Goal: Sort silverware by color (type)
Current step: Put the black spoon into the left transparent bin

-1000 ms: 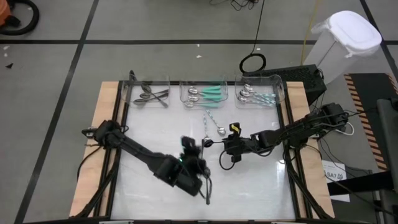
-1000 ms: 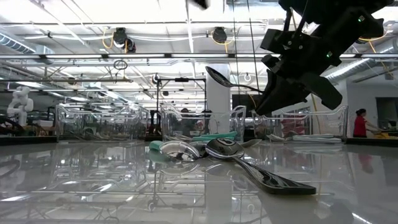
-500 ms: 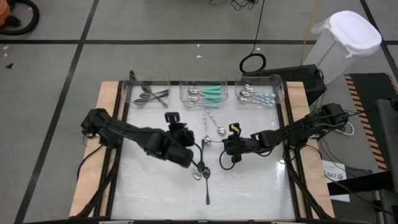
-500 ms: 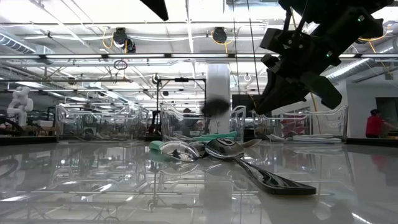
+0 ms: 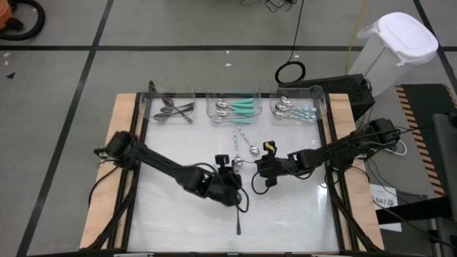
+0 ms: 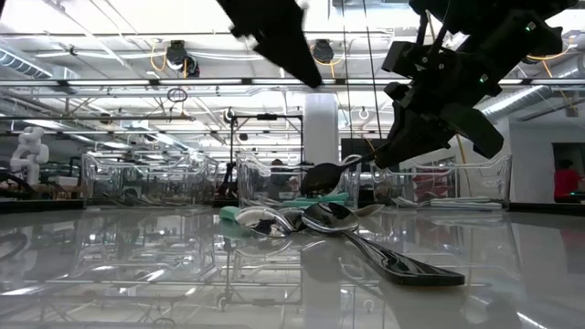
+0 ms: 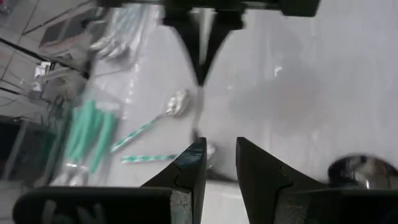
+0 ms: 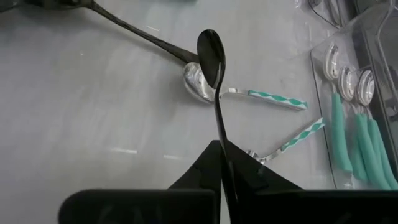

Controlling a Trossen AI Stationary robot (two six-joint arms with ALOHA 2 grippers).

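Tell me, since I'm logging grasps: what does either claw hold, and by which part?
The right claw pinches a dark spoon by its handle; the left claw holds nothing.

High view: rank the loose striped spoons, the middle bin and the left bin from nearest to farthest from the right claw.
1. Loose striped spoons: on the table just behind the right claw, which grips a dark spoon.
2. Middle bin: centre of the back row.
3. Left bin: back-left corner.
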